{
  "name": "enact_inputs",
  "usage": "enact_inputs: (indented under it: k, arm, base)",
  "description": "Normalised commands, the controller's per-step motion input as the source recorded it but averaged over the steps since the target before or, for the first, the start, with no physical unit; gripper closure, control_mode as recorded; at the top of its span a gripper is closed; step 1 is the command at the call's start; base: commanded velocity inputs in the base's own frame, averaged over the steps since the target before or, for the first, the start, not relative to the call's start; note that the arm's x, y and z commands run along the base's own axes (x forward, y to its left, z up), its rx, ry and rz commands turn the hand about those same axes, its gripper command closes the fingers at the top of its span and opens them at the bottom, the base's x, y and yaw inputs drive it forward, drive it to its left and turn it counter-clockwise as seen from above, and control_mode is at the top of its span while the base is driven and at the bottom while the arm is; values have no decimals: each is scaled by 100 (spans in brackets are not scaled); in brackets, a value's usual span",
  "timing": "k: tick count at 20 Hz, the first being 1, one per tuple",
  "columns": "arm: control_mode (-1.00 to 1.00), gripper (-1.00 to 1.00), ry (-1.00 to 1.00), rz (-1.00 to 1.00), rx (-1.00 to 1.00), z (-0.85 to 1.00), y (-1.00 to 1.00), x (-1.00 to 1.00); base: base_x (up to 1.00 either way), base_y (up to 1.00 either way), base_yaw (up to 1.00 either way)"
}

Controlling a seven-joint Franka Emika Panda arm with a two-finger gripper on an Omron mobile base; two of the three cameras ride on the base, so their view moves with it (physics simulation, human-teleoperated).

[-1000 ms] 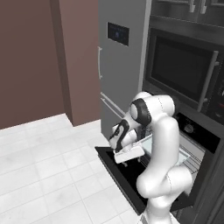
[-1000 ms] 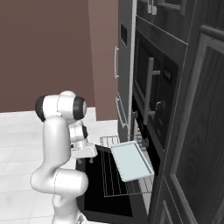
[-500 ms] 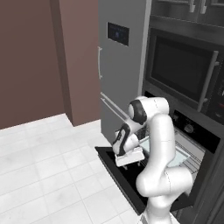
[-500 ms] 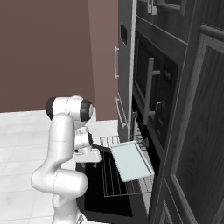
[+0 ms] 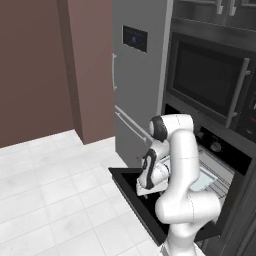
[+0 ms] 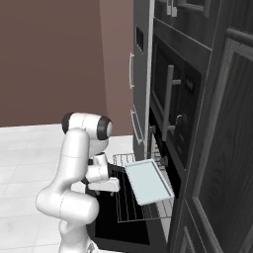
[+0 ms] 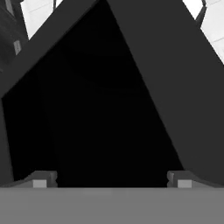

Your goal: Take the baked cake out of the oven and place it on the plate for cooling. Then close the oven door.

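The black oven (image 5: pixel 220 150) stands with its door (image 5: pixel 131 192) dropped flat, the dark inner glass facing up. My gripper (image 5: pixel 146 190) hangs low just over that door (image 6: pixel 106 220), pointing down at it. In the hand view the gripper (image 7: pixel 111 179) is open, its fingertips (image 7: pixel 41 179) wide apart with only the black door panel (image 7: pixel 109 109) between them. A wire rack (image 6: pixel 126 205) is pulled out over the door and carries a pale flat baking tray (image 6: pixel 148 180). The cake and the plate are out of view.
A black microwave (image 5: pixel 210 80) with a vertical handle sits above the oven. A grey fridge (image 5: pixel 135 75) stands to the left, then a brown wall (image 5: pixel 85 65). White tiled floor (image 5: pixel 45 190) spreads to the left of the door.
The hand has sunk a little lower and closer to the open oven door; the arm is bent further over it. Door, rack and tray have not moved.
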Motion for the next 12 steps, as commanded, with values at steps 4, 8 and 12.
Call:
enact_inputs:
  k: [4,8,12]
  arm:
    - [-100,-100,-2,8,8,-42,0,17]
    - [-100,-100,-3,6,4,-36,0,28]
    - [-100,-100,-5,4,1,-40,0,34]
  base:
    - [0,0,0]
    - [0,0,0]
    - [0,0,0]
